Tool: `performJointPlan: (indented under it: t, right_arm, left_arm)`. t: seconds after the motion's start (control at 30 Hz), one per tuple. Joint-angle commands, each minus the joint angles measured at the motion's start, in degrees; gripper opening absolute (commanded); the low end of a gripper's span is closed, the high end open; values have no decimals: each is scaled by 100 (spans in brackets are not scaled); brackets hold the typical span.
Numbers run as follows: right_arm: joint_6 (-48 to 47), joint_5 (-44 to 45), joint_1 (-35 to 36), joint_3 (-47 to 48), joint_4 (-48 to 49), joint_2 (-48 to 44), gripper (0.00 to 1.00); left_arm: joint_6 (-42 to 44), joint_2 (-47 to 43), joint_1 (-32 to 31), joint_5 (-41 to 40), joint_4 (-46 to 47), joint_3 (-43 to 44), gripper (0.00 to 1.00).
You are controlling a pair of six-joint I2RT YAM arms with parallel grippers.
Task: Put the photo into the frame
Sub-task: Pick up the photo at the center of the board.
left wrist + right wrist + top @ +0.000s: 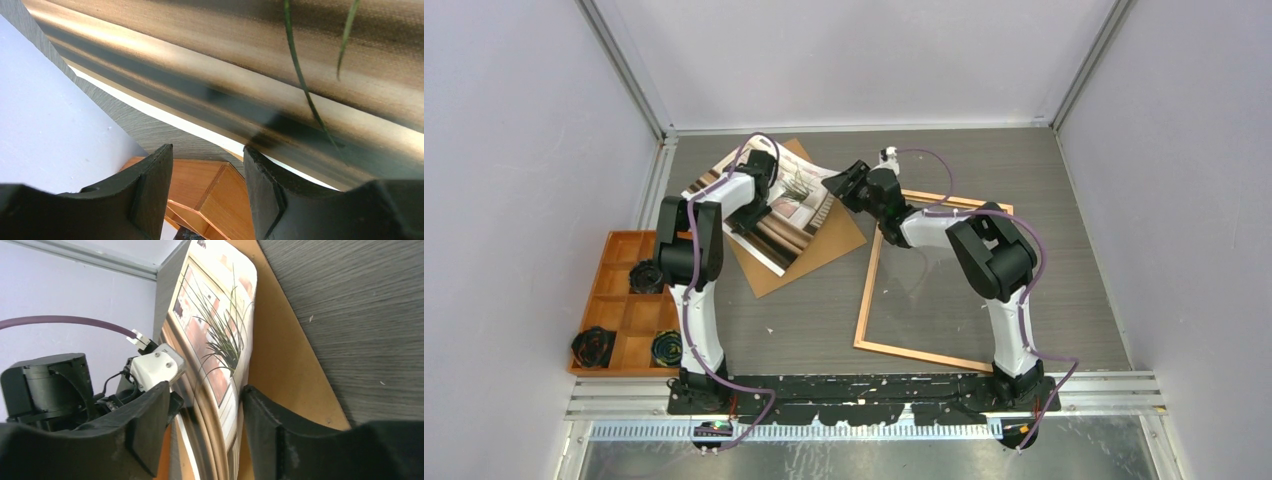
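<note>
The photo [786, 215], a window scene with brown curtains and a spindly plant, lies face up on a brown fibreboard back [824, 255] at the back left. The orange-brown wooden frame [868, 292] lies empty to the right of it. My left gripper [762, 203] is open, low over the photo's left part; the photo [250, 60] fills that wrist view above the fingers. My right gripper [840, 186] is open at the photo's right edge. In the right wrist view the photo [220, 340] bows up and its edge runs between the open fingers [206, 400].
An orange compartment tray [614, 245] with black round items [592, 345] stands at the left edge, and shows between my left fingers [220, 190]. The fibreboard [285, 355] sticks out past the photo. My left wrist [155, 365] is close to my right gripper. Walls enclose the table.
</note>
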Motion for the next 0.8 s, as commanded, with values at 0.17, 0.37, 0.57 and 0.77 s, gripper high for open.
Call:
performJointPlan:
  t: [0.17, 0.37, 0.57, 0.77]
  right_arm:
    - [-462, -33, -45, 531, -499, 282, 86]
    - [-312, -634, -169, 832, -447, 559, 21]
    - [-613, -565, -151, 868, -679, 421, 2]
    - [-944, -697, -141, 874, -753, 110, 1]
  left_arm:
    - [-88, 38, 48, 503, 15, -194, 56]
    - [-72, 35, 60, 514, 15, -198, 57]
    - [-71, 26, 101, 522, -8, -177, 57]
    - [-332, -175, 213, 507, -257, 179, 59]
